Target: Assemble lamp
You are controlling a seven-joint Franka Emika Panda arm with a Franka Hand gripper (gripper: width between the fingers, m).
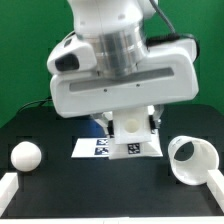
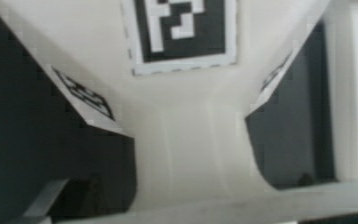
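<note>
The white square lamp base [image 1: 131, 137], with black-and-white tags on its sides, hangs right under my hand, above the near edge of the marker board [image 1: 95, 148]. My gripper [image 1: 131, 122] is shut on the base, and my fingers show on both sides of the block. In the wrist view the base [image 2: 185, 120] fills the frame, very close, with one tag facing the camera. The round white bulb [image 1: 25, 156] lies on the black table at the exterior view's left. The white cone shade [image 1: 190, 160] lies on its side at the exterior view's right.
The big white arm blocks the middle and back of the exterior view. A white rail [image 1: 10, 186] runs along the table's front left corner, and another [image 1: 214, 190] sits at the front right. A green backdrop stands behind.
</note>
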